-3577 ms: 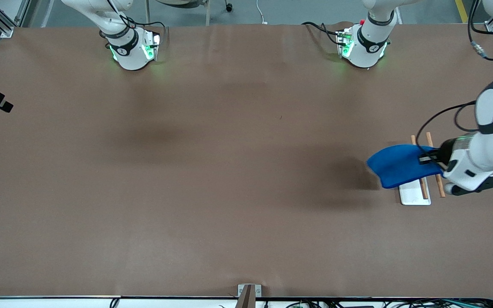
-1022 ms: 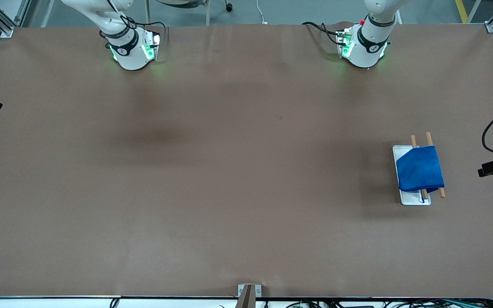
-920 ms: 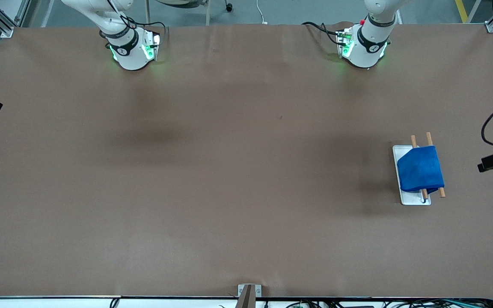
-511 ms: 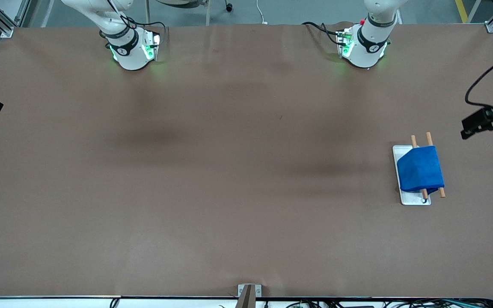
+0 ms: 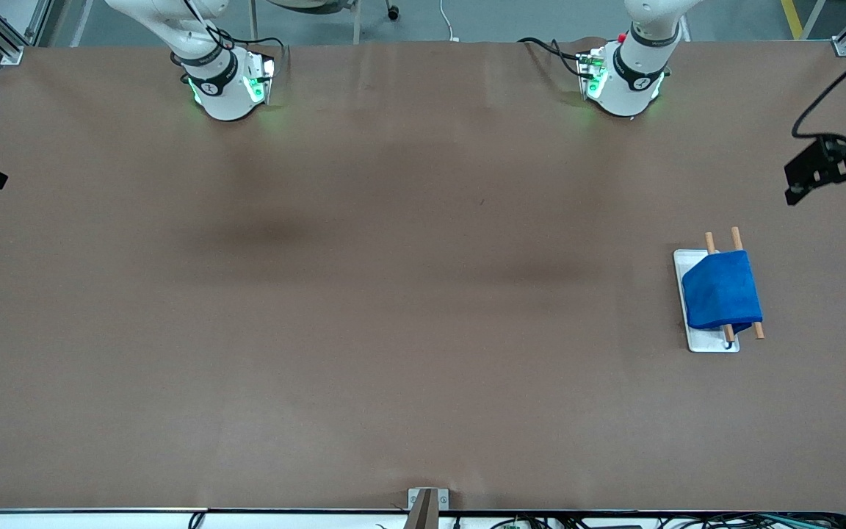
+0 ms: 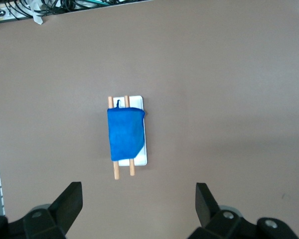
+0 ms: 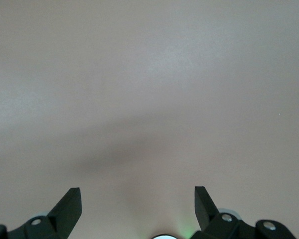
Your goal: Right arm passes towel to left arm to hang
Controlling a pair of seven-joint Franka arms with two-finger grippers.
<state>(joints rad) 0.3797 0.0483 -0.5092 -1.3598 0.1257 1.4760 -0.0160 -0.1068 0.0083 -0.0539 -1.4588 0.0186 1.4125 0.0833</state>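
Hanging over two wooden rods (image 5: 736,242): bright blue towel (image 5: 721,289), folded over, draped on a white stand (image 5: 709,342) toward left arm's end of table (image 5: 393,294). Left gripper (image 6: 138,204) spread wide, empty, up over table edge near towel. Right gripper (image 7: 137,201) spread wide, empty, over bare table; right arm waiting.

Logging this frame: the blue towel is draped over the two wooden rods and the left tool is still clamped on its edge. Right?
Not quite. The towel does hang over the two wooden rods, but the left tool is open and well clear of it, as the left wrist view shows.
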